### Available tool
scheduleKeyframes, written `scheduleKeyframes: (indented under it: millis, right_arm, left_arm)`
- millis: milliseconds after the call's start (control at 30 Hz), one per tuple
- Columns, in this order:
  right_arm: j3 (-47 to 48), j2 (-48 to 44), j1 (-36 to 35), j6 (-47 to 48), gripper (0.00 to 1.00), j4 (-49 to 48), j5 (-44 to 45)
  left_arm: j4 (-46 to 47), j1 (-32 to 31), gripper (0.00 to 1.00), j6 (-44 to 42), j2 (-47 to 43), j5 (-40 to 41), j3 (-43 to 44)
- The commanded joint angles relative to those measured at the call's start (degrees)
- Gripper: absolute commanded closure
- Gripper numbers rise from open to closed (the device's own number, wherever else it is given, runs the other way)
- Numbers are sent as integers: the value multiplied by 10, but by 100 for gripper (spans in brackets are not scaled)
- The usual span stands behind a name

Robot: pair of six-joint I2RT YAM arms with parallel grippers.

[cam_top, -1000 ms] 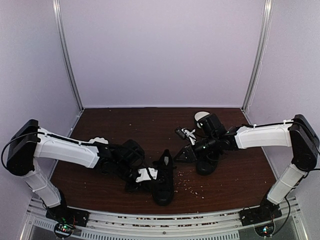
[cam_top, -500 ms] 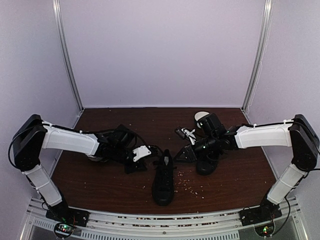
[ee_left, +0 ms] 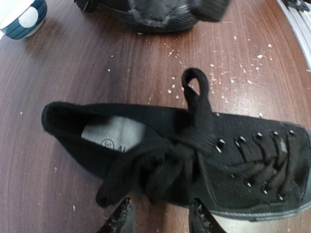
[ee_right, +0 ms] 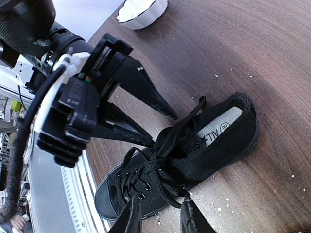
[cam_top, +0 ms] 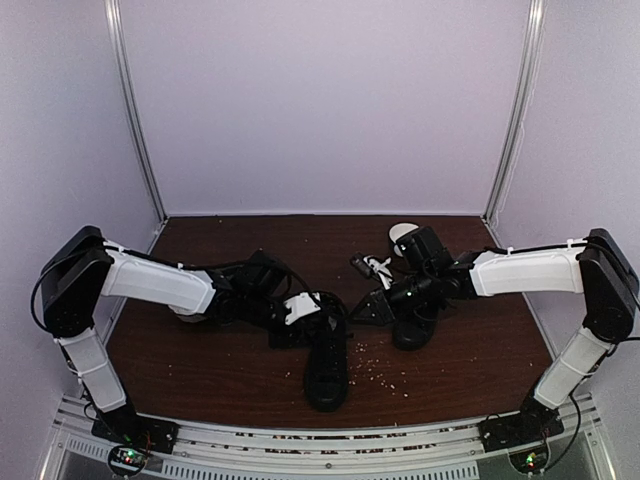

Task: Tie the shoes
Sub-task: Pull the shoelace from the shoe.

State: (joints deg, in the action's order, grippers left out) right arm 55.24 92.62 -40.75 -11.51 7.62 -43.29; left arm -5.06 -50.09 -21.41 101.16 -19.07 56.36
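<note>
Spreading apart since a second ago, the left tool (ee_left: 163,221) sits with the near shoe (ee_left: 243,160) and its laces (ee_left: 160,170) just ahead; the right tool (ee_right: 158,216) stays slightly apart.

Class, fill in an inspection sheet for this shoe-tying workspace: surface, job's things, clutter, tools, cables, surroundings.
Surface: brown wooden table, strewn with crumbs.
Job's things: near shoe, laces in loose loops; far shoe, partly under the right arm.
Clutter: crumbs; white bowl; blue-patterned bowl.
Tools: left tool open beside the near shoe's laces; right tool open, facing the same shoe.
Cables: black cable along the left arm.
Surroundings: pale walls, metal posts.
</note>
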Motion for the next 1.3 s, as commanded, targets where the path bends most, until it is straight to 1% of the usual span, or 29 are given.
scheduleKeyframes:
  millis: [0, 133, 200, 333, 367, 400, 533, 667, 867, 1000, 1100, 1267]
  right_arm:
    - [15, 3, 3, 15, 73, 12, -6]
    - [7, -1, 4, 13, 73, 9, -5]
    - [4, -1, 4, 12, 73, 7, -6]
    - [3, -2, 4, 12, 73, 8, -7]
    - [2, -3, 4, 11, 73, 8, -7]
    - [1, -4, 4, 11, 73, 8, -7]
    - [-3, -6, 4, 11, 73, 6, -7]
    - [-8, -9, 4, 9, 73, 2, -7]
    - [-10, -8, 5, 9, 73, -2, -11]
    - [-15, -2, 5, 6, 73, -6, -15]
    - [-23, 2, 5, -14, 73, -29, -16]
    - [-34, 12, 2, -52, 72, -78, -7]
  left_arm:
    - [11, -4, 61, -18, 29, -3, 32]
    - [2, -5, 60, -28, 36, -15, 35]
    - [2, -6, 60, -23, 42, -9, 40]
    - [8, -7, 63, -18, 46, -6, 47]
    - [8, -7, 67, -16, 46, -5, 48]
    - [7, -7, 73, -17, 46, -5, 48]
    - [-2, -7, 100, -9, 35, 0, 35]
    - [-4, -7, 100, 11, 10, 9, 5]
    - [-36, -7, 100, 49, -17, 28, -23]
    - [-54, -7, 100, 70, -29, 24, -43]
    - [-69, -8, 100, 80, -37, 20, -53]
    - [-125, -7, 100, 101, -37, 26, -53]
